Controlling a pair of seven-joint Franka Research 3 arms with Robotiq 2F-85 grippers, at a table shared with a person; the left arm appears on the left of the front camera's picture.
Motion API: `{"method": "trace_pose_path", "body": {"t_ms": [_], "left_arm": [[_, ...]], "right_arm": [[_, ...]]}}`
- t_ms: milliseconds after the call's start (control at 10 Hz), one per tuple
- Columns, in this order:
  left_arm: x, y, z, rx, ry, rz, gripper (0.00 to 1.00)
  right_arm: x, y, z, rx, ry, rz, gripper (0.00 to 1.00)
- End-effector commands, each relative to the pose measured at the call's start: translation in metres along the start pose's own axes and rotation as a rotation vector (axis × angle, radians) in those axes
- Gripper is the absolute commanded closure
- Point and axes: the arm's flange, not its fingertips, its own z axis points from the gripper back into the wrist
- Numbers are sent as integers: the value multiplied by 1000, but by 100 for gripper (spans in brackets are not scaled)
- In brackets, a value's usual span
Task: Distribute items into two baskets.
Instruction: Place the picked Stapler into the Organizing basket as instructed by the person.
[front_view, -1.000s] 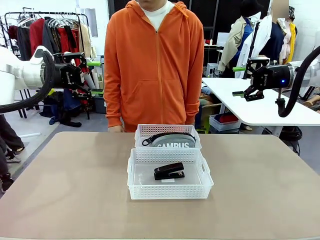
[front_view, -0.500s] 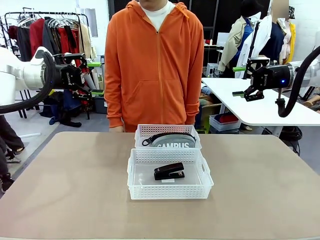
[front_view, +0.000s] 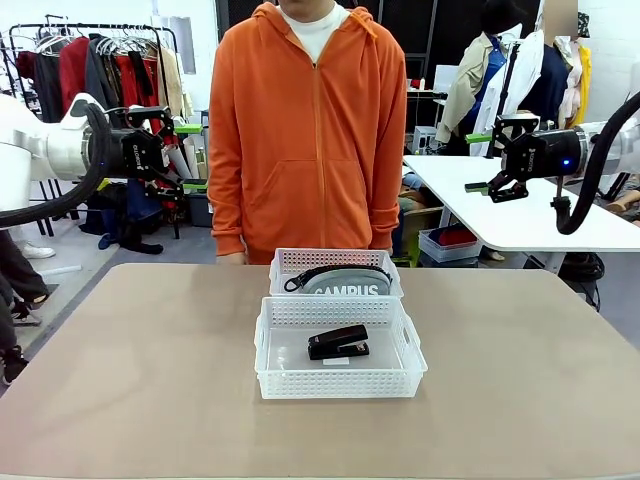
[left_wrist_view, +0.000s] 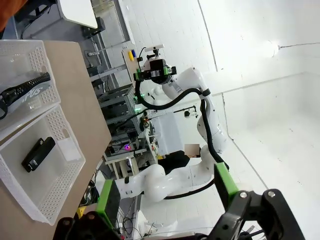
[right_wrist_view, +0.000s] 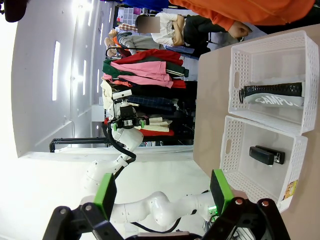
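No movement since earlier frames. Left gripper (front_view: 160, 150) & right gripper (front_view: 500, 185): raised, jaws wide open, holding nothing. Pouch (front_view: 345, 283) in far basket (front_view: 335, 262): soft, light; grip mid-body. Stapler (front_view: 338, 343) in near basket (front_view: 340, 380): stiff, smooth; grip across sides.

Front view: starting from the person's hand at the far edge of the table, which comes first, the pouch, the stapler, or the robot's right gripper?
1. The grey CAMPUS pouch, in the far basket, just right of the person's hand.
2. The black stapler, in the near basket, closer to the robot.
3. The right gripper, raised far off at the right, jaws open.
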Motion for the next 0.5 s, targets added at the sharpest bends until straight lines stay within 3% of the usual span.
{"method": "trace_pose_path", "body": {"t_ms": [0,400], "left_arm": [[-1,-2,0,-1,-1,-3,0],[-1,-2,0,-1,-1,-3,0]], "right_arm": [[0,4,0,21,-9,2,0],[0,4,0,21,-9,2,0]]}}
